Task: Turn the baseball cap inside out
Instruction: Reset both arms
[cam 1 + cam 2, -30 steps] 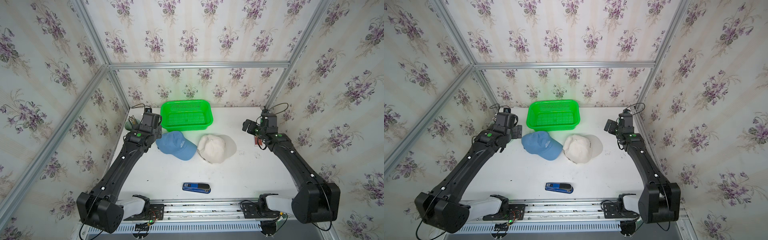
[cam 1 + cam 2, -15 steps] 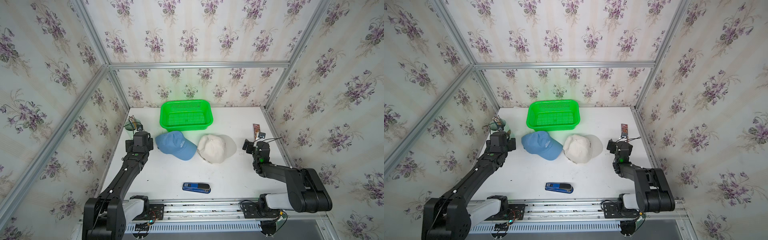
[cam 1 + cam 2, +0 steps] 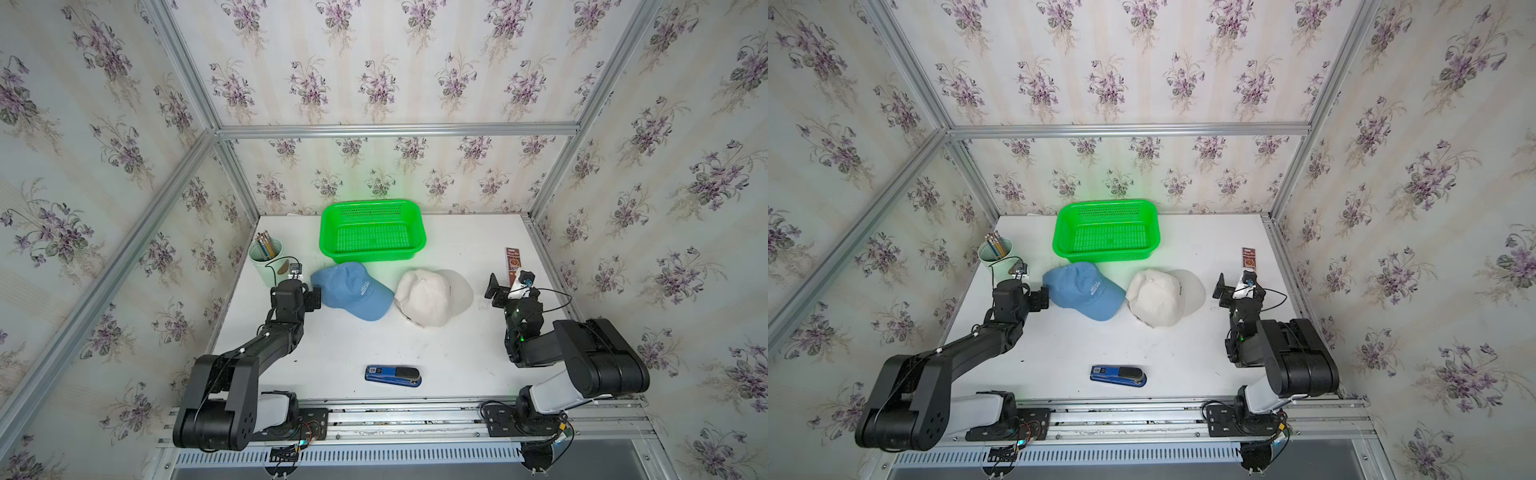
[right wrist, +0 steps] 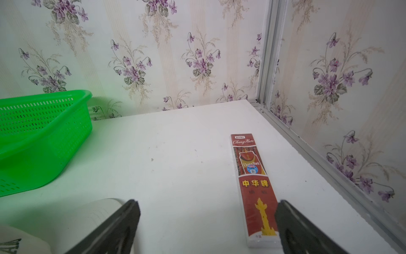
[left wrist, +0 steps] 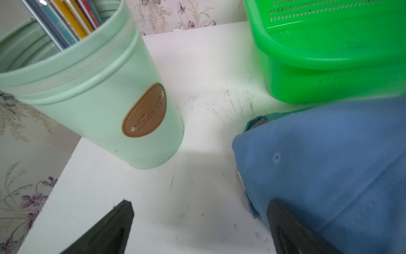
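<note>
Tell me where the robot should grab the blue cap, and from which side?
Probably its back rim, by the strap gap, approached from the robot's left. The blue baseball cap sits crown up with its brim on the side nearest the white baseball cap, so that back edge faces the open left hand.

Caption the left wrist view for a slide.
Left gripper, jaws open, beside the blue cap; pencil cup and green basket beyond.
</note>
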### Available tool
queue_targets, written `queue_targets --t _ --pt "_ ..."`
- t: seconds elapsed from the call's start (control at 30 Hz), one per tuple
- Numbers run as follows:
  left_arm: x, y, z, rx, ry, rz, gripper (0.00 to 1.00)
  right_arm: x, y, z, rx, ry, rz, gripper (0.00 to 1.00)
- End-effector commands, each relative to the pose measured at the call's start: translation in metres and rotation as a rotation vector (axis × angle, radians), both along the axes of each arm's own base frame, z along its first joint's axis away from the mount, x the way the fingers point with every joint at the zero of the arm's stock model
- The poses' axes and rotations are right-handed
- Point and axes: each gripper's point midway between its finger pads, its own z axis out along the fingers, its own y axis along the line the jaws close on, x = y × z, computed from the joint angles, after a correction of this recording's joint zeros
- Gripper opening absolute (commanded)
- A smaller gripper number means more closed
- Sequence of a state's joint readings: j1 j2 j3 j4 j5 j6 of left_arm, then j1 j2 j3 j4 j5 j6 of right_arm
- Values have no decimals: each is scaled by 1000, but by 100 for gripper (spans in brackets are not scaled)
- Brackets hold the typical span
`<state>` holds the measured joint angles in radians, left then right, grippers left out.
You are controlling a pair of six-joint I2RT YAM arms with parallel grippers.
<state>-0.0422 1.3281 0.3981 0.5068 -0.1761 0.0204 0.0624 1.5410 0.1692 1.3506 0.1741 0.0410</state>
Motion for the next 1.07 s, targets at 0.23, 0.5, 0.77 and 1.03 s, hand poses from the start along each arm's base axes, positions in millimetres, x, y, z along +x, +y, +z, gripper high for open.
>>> queue_targets --t 0.23,0.5,0.77,1.03 --pt "26 -17 4 1 -180 -104 99 11 10 8 -25 -10 55 100" --pt "33 -20 3 1 -146 -124 99 11 10 8 -24 -10 57 100" --pt "32 -27 3 -2 -151 -164 99 11 10 8 -24 -11 56 100" --pt "34 -24 3 -11 -142 -147 99 11 10 8 -23 -11 57 100"
